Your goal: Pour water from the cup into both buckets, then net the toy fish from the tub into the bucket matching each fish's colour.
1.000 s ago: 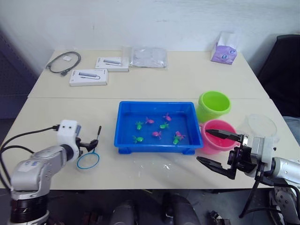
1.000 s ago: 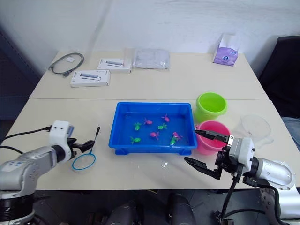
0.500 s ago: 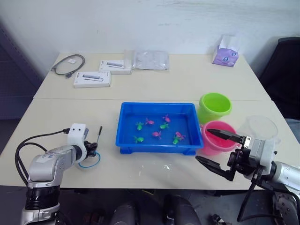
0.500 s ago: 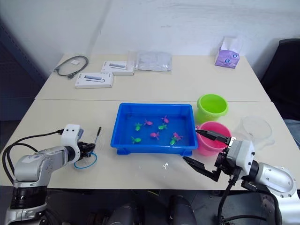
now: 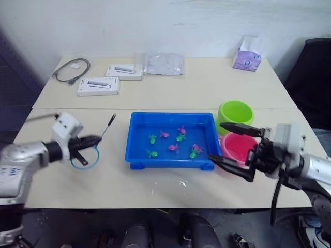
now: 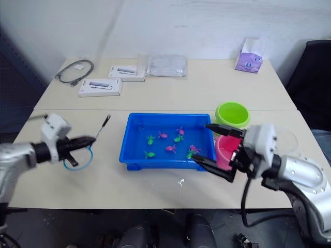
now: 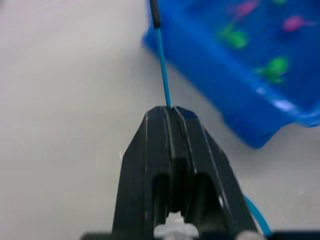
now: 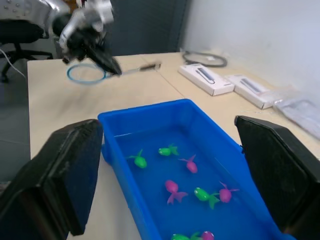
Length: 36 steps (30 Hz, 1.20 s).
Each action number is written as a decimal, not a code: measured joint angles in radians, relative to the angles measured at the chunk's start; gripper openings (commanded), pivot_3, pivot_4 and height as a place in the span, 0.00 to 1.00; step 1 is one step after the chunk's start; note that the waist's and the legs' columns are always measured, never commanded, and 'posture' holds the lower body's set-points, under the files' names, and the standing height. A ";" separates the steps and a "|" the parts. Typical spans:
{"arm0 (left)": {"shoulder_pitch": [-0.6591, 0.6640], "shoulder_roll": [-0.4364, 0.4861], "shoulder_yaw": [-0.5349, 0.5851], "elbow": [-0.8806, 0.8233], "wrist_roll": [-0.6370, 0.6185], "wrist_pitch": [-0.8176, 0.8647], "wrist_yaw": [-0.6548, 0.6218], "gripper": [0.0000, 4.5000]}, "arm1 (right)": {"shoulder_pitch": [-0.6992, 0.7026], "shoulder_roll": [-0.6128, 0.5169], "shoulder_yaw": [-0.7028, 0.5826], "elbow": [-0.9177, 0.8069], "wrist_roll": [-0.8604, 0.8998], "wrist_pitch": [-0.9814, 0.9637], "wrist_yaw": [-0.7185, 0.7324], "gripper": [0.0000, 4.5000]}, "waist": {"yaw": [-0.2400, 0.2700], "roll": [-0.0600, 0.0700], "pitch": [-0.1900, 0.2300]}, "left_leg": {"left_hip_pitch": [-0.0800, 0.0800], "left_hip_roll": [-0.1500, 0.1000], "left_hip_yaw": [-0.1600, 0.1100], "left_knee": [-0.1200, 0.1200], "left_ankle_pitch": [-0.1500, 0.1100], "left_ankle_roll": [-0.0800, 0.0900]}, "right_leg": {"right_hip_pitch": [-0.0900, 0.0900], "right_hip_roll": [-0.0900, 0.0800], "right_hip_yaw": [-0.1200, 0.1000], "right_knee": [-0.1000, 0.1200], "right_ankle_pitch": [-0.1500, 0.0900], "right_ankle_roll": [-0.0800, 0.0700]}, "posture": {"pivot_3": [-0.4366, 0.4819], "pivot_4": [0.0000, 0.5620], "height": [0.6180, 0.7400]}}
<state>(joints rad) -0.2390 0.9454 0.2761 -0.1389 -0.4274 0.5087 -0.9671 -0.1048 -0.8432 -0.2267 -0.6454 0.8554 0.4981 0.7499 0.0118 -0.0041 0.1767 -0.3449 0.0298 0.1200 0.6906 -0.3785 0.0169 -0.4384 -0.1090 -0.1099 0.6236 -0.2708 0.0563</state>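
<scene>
My left gripper (image 5: 92, 140) is shut on the net's thin handle, left of the blue tub (image 5: 135, 135). The net (image 5: 85, 158) has its blue ring hanging toward me and its black handle tip (image 5: 109, 123) pointing to the back of the table. In the left wrist view the fingers (image 7: 150, 135) clamp the blue stick. Several green and pink toy fish (image 5: 153, 138) float in the tub. My right gripper (image 5: 228, 147) stands wide open at the tub's right end, in front of the pink bucket (image 5: 240, 148). The lime green bucket (image 5: 235, 114) stands behind that. The cup is hidden behind my right wrist.
Two white boxes (image 5: 98, 85), a coiled cable (image 5: 70, 68) and a clear plastic bag (image 5: 164, 63) lie along the far left of the table. A purple tissue pack (image 5: 247, 54) sits far right. A black chair (image 5: 310, 72) stands beside the table's right edge.
My left gripper has shut on the net's handle and carried the net up off the table. My right gripper has moved left to the tub's right end, still open.
</scene>
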 measured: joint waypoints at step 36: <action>-0.577 -0.201 -0.599 0.026 0.136 0.009 -0.463 0.01 | -0.498 0.144 0.297 0.171 0.392 0.771 -0.295 1.00 | 0.007 -0.001 0.003 | -0.023 -0.002 -0.002 0.014 0.003 0.012 | -0.009 0.012 -0.005 -0.002 0.008 0.013 | 0.48 0.27 1.00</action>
<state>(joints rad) -0.8165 0.7441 -0.3225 -0.1130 -0.2919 0.5181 -1.4298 -0.6023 -0.6988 0.0704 -0.4741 1.2475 1.2692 0.4548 0.0191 -0.0056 0.1795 -0.3683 0.0273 0.1178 0.7041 -0.3751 0.0285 -0.4470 -0.0972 -0.1149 0.6219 -0.2632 0.0693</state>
